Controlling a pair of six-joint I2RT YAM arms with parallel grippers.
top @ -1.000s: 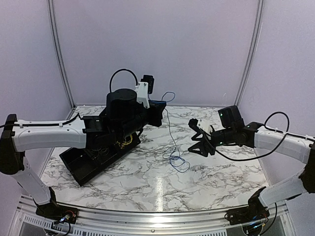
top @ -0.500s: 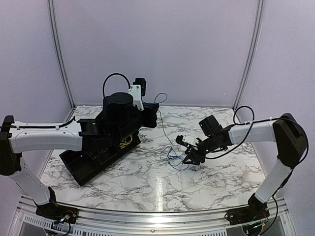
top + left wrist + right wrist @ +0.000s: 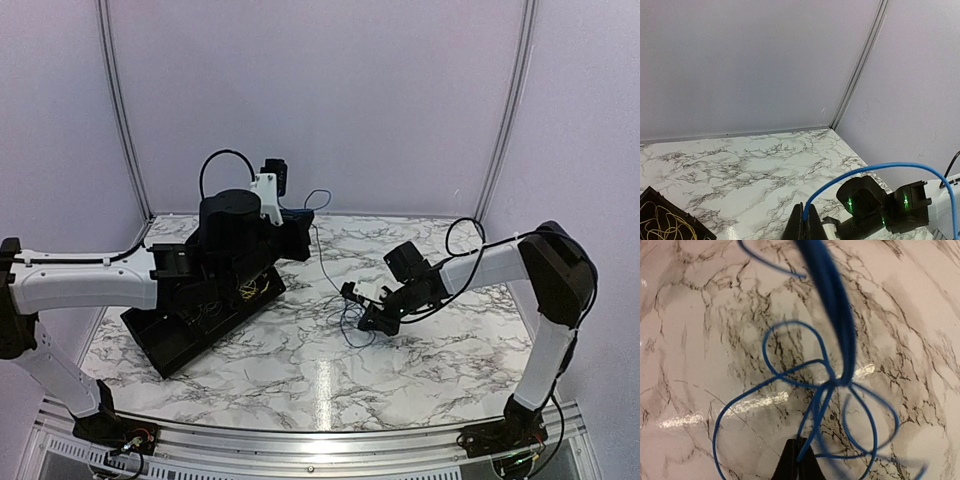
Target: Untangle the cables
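Right wrist — blue cable [image 3: 831,382] | thin | loops crossing at one knot

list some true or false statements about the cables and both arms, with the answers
1. The left fingers are shut on the blue cable. True.
2. The yellow cable lies loose on the marble table. False: it sits coiled inside the black tray.
3. The right fingers pinch the blue cable among its loops, low over the table. True.
4. The whole blue cable lies flat on the table. False: it rises from the loops up to the raised left fingers.
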